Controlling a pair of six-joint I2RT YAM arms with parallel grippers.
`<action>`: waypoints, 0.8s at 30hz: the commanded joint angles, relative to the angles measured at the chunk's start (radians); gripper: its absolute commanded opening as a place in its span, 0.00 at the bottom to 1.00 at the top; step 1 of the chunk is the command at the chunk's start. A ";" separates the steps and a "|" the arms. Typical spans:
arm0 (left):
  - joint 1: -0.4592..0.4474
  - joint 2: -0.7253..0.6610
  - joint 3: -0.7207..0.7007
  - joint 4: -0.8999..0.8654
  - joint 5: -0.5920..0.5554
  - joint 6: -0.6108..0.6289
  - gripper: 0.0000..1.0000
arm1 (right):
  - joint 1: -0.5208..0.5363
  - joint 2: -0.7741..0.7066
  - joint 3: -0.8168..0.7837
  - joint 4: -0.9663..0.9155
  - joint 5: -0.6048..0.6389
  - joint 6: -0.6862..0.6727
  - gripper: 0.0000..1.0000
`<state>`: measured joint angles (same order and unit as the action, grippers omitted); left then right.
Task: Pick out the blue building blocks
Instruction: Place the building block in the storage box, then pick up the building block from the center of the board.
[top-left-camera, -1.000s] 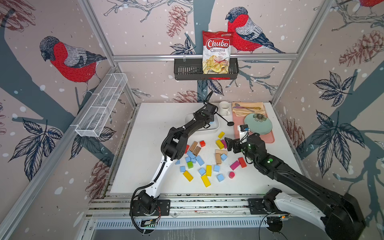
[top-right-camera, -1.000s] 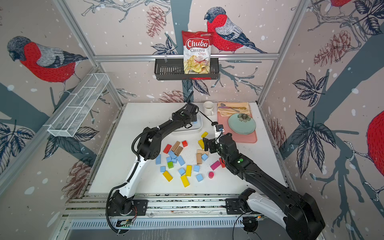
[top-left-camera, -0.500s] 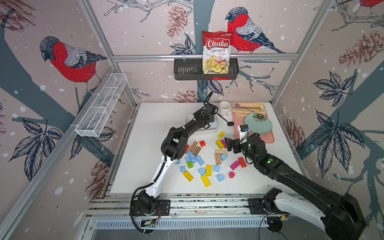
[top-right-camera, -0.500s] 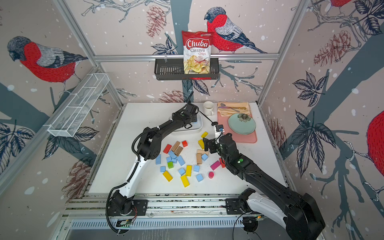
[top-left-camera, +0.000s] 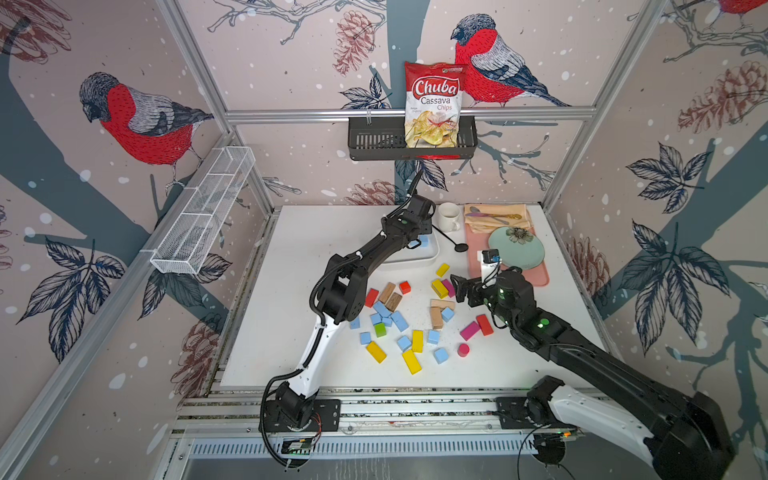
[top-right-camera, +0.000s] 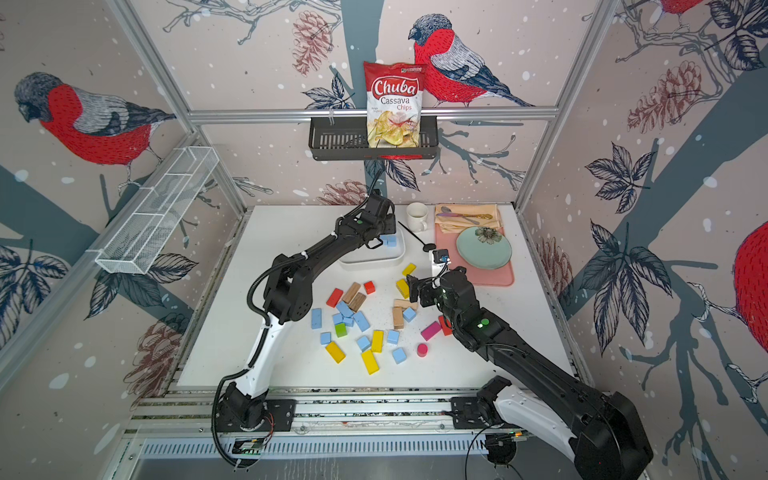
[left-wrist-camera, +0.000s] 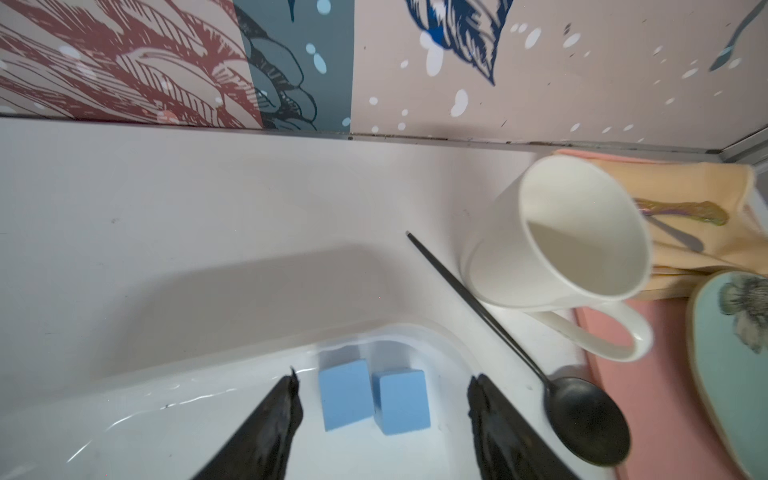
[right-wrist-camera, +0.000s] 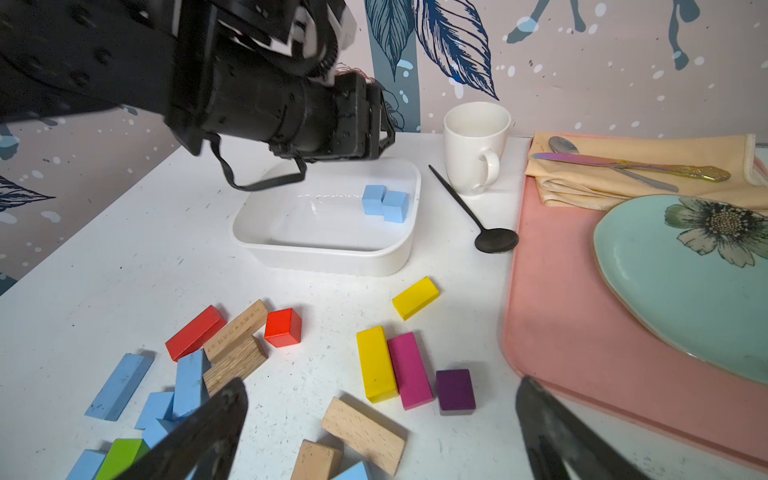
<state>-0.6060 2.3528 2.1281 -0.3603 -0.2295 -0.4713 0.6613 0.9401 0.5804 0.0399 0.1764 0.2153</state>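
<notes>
Left tool (left-wrist-camera: 385, 377) wider; second blue block (left-wrist-camera: 401, 401) in top views too

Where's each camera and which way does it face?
Top views: high over the front edge, looking down and back across the table; left arm and right arm show.
Left wrist: behind the left hand, looking down into the white tray; only its fingers show.
Right wrist: behind the right hand, low over the scattered blocks, facing the back wall; its fingers and the left arm show.
Shared: both wrist views show two blue blocks in the tray.
</notes>
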 joint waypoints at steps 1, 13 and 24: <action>0.000 -0.136 -0.125 0.053 0.033 0.004 0.73 | 0.004 -0.013 0.009 -0.006 -0.001 0.020 1.00; -0.008 -0.668 -0.809 0.236 0.002 0.010 0.83 | 0.025 0.010 0.025 -0.014 -0.057 0.017 1.00; -0.028 -0.990 -1.235 0.206 -0.128 -0.096 0.87 | 0.073 0.082 0.075 -0.029 -0.064 -0.011 1.00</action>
<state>-0.6323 1.3979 0.9405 -0.1661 -0.2905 -0.5224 0.7258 1.0111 0.6411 0.0174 0.1219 0.2111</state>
